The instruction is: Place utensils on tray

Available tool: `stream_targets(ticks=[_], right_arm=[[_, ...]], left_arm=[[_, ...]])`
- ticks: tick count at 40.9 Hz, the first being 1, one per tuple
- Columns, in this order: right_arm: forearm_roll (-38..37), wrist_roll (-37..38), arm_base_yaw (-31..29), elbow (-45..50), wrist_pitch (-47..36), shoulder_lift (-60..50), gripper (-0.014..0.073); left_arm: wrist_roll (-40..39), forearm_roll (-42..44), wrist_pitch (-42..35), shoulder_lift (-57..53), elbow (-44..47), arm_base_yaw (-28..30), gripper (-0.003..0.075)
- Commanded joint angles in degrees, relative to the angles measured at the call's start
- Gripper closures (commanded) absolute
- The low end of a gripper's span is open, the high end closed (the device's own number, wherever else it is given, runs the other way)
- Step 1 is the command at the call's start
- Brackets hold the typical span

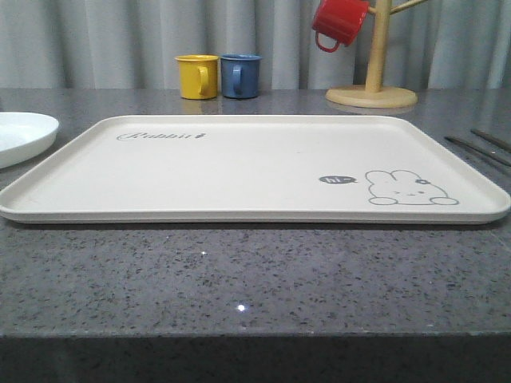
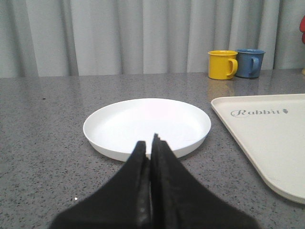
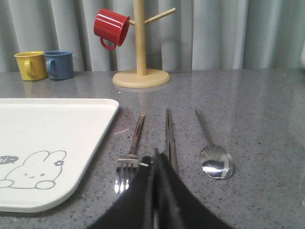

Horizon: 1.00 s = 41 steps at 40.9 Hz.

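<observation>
Front view: tray [image 1: 239,167] bare; red mug [image 1: 339,21] hangs from rack [image 1: 377,56].

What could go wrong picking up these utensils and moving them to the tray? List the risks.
1. The fork, chopsticks and spoon lie flat and close together on the counter, so the right hand, now shut, may nudge a neighbour while pinching one.
2. The chopsticks are thin and paired; a grasp could lift just one.
3. The tray has a raised rim beside the fork; a utensil carried low could catch it.
</observation>
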Motion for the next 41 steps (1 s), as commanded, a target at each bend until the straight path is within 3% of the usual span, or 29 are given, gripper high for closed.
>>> stream_targets(ticks=[1,24,31,36,41], right_arm=[[-0.66,-0.01,-0.31,0.02,-5.01,-1.04,0.0662],[-0.66,-0.01,-0.31,0.02,-5.16,-1.04,0.0662],[-0.6,-0.01,-0.31,-0.93,-8.01,-1.04,0.0662],[-0.6,-0.01,-0.31,-5.25,-4.99,-1.04,0.0662],[-0.6,-0.01,-0.31,-12.98,2.44,-0.5,0.0662]], left_arm=[[-0.19,-0.51,-4.63,-1.42,-0.22,-0.39,0.0738],[-0.19,-0.51,-4.63,-1.42,-0.22,-0.39,0.0738],[-0.19,-0.51,-10.25,-1.42,-0.66,-0.39,0.0738],[-0.19,-0.39,-9.76,-1.06,-4.91,-0.39,0.0738],[-0.19,0.05,-4.27,0.73,-13.2,-0.39,0.0738]])
